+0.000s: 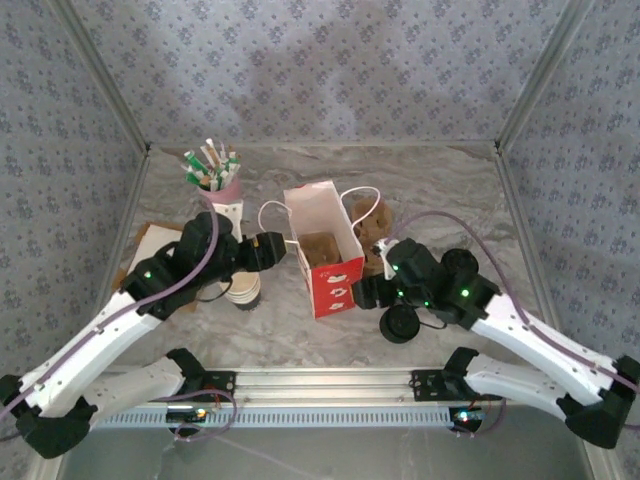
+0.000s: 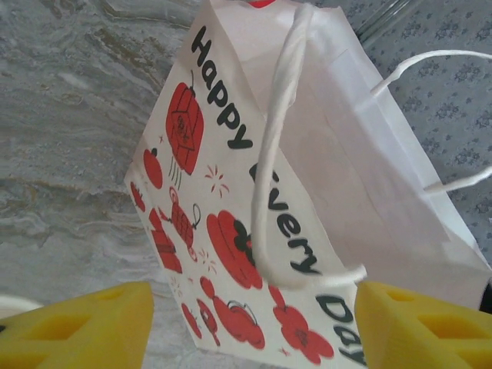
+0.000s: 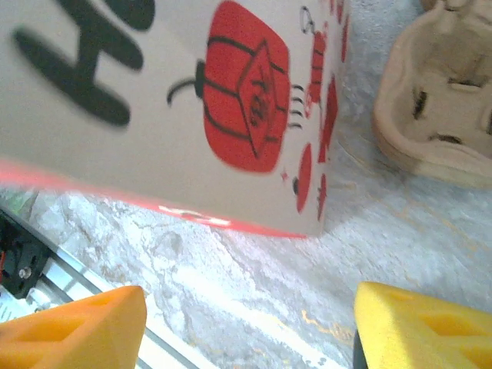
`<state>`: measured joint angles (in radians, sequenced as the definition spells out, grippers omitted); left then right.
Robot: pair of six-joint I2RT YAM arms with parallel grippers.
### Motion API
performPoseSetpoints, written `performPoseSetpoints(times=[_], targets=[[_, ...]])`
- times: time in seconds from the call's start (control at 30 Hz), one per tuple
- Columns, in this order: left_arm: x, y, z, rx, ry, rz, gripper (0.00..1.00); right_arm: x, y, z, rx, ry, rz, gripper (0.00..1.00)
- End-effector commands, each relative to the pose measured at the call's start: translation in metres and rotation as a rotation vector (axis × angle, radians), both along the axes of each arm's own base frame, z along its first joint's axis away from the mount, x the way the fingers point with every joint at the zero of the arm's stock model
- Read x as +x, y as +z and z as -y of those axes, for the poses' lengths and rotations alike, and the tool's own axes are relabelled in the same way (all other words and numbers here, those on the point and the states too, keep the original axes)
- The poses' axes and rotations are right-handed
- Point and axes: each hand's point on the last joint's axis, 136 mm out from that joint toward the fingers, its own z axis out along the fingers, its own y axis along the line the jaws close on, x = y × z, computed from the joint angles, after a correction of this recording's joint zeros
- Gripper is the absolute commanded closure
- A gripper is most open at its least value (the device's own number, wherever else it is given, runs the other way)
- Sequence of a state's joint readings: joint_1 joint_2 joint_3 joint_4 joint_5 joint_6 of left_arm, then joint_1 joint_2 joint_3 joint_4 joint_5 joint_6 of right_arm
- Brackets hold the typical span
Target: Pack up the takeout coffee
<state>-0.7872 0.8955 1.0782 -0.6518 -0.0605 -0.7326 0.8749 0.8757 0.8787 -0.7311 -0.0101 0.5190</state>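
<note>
While the left gripper (image 2: 254,330) and right gripper (image 3: 250,327) stand spread, the bag (image 2: 231,165) reads "Happy Every Day".

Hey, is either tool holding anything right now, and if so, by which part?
Nothing is held. The left tool and the right tool both stand open, fingers apart, facing the paper bag without gripping it.

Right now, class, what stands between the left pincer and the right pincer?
The red-and-white paper bag stands upright between the left pincer and the right pincer, as the top external view shows.
</note>
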Motion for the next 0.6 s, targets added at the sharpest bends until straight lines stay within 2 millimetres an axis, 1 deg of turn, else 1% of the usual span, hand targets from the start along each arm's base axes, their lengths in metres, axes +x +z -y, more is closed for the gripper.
performPoseSetpoints(times=[0.0, 0.1, 0.2, 0.23, 0.33, 0.4, 0.43, 0.57], targets=[[-0.015, 0.028, -0.011, -0.004, -0.032, 0.04, 0.27, -0.018, 0.01, 0.027, -0.035, -0.038, -0.038, 0.2], [-0.022, 0.036, -0.016, 0.015, -0.051, 0.052, 0.25, -0.022, 0.02, 0.044, -0.07, -0.063, -0.029, 0.11], [-0.026, 0.04, -0.019, 0.036, -0.065, 0.056, 0.23, -0.017, 0.031, 0.061, -0.126, -0.124, -0.02, 0.02], [-0.027, 0.041, -0.02, 0.04, -0.07, 0.058, 0.22, -0.014, 0.034, 0.066, -0.144, -0.146, -0.02, 0.0], [-0.03, 0.049, -0.02, 0.051, -0.09, 0.073, 0.2, -0.003, 0.042, 0.083, -0.201, -0.229, -0.02, 0.0], [-0.031, 0.058, -0.018, 0.061, -0.111, 0.084, 0.2, 0.005, 0.041, 0.099, -0.25, -0.307, -0.043, 0.0], [-0.031, 0.063, -0.016, 0.062, -0.124, 0.09, 0.2, 0.011, 0.049, 0.105, -0.247, -0.344, -0.039, 0.0], [-0.027, 0.083, 0.001, 0.083, -0.186, 0.115, 0.2, 0.028, 0.047, 0.136, -0.295, -0.514, -0.1, 0.0]])
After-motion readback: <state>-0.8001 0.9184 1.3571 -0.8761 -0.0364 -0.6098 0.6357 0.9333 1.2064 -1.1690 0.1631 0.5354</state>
